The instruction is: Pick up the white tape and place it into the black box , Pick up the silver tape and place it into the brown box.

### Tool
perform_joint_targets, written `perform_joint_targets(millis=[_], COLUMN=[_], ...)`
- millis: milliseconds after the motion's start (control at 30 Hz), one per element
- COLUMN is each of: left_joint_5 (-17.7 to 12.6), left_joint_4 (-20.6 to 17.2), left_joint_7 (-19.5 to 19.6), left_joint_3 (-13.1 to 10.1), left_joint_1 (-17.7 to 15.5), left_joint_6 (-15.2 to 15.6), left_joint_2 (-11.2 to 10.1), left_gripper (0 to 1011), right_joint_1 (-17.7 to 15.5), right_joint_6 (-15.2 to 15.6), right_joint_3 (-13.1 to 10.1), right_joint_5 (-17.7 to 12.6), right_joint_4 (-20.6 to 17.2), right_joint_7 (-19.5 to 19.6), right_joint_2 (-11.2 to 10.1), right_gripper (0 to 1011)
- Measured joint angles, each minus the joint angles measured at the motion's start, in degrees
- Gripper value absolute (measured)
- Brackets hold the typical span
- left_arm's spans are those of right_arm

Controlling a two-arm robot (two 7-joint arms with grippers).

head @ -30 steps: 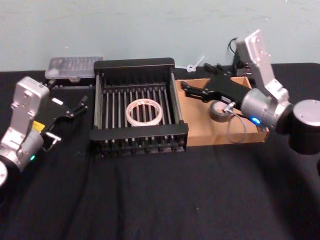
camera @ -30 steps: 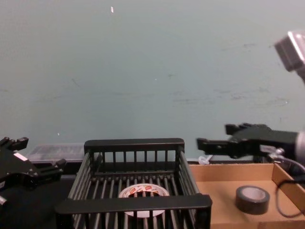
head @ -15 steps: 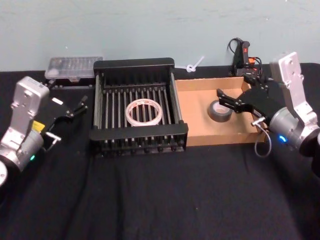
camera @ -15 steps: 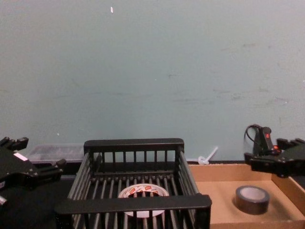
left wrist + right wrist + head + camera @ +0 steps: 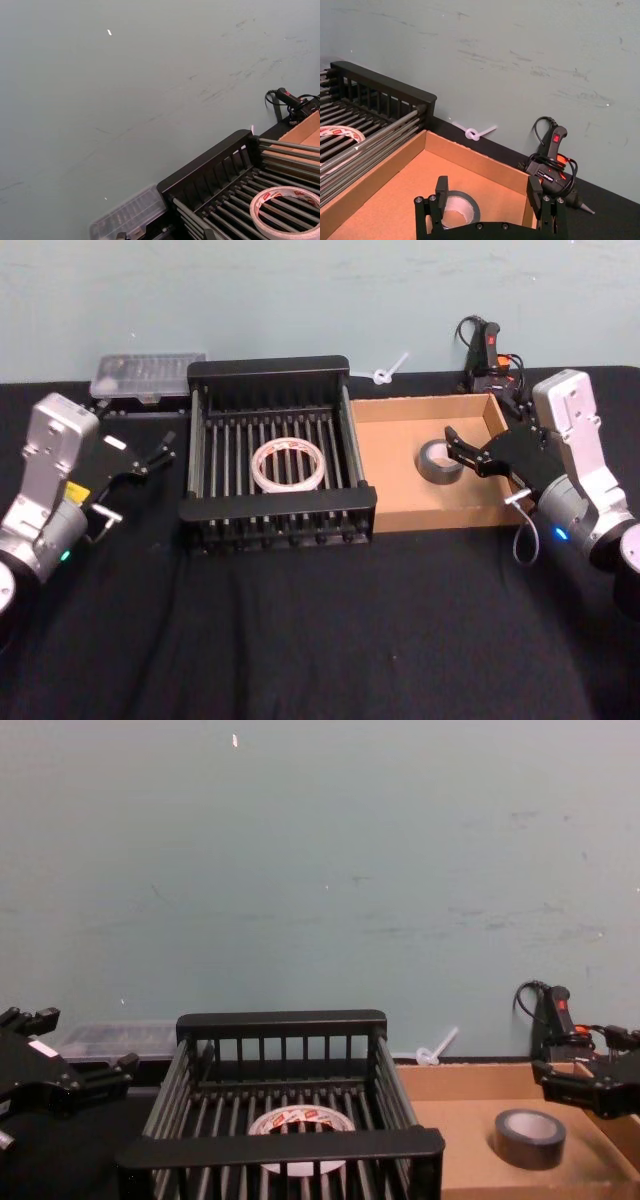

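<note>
I start with the worktop (image 5: 300, 640), a black cloth surface carrying both containers side by side, touching. The black box (image 5: 277, 370) sits at centre, and the white tape (image 5: 288, 464) lies flat on its slatted floor, so I judge that half of the task done. To its right is the brown box (image 5: 400, 455), with the silver tape (image 5: 438, 461) lying flat on the cardboard floor toward the right wall, hole facing up; that placement looks finished too. My right gripper (image 5: 468, 452) hangs above the box's right edge, its fingers spread apart and holding nothing, with the silver tape just beside and below the fingertips, toward the robot's left. From the right wrist view the roll sits between and just beyond the two open fingers (image 5: 441, 187), which is the relation I care about: any retreat should pull back to the right and up, clear of the cardboard wall, without dragging the roll. My left gripper (image 5: 150, 455) is parked left of the black box, fingers apart, empty, well away from the white tape. Behind the boxes I see a clear plastic case (image 5: 148, 373) and a glue gun (image 5: 488, 352).
</note>
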State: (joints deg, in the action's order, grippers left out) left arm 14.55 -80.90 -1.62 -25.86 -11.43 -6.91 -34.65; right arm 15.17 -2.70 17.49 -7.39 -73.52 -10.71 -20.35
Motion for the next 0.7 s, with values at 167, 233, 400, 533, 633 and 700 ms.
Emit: perform_joint_targets(millis=[167, 233, 400, 533, 633, 700], left_joint_5=[0.0, 0.0, 0.0, 0.0, 0.0, 0.0], left_joint_4=[0.0, 0.0, 0.0, 0.0, 0.0, 0.0], left_joint_7=[0.0, 0.0, 0.0, 0.0, 0.0, 0.0], left_joint_3=[0.0, 0.0, 0.0, 0.0, 0.0, 0.0], left_joint_1=[0.0, 0.0, 0.0, 0.0, 0.0, 0.0], left_joint_6=[0.0, 0.0, 0.0, 0.0, 0.0, 0.0], left_joint_2=[0.0, 0.0, 0.0, 0.0, 0.0, 0.0], left_gripper=[1001, 1001, 1001, 1001, 1001, 1001], right_joint_1=[0.1, 0.1, 0.1, 0.1, 0.1, 0.1], right_joint_6=[-0.8, -0.8, -0.8, -0.8, -0.7, -0.7], right_joint_3=[-0.3, -0.3, -0.3, -0.3, -0.3, -0.3], right_joint_5=[1.5, 1.6, 1.5, 1.5, 1.4, 1.4], right_joint_4=[0.6, 0.6, 0.6, 0.5, 0.5, 0.5], right_joint_7=[0.8, 0.9, 0.8, 0.8, 0.8, 0.8], right_joint_2=[0.8, 0.9, 0.8, 0.8, 0.7, 0.7], right_gripper=[1002, 1002, 1003, 1002, 1002, 1002])
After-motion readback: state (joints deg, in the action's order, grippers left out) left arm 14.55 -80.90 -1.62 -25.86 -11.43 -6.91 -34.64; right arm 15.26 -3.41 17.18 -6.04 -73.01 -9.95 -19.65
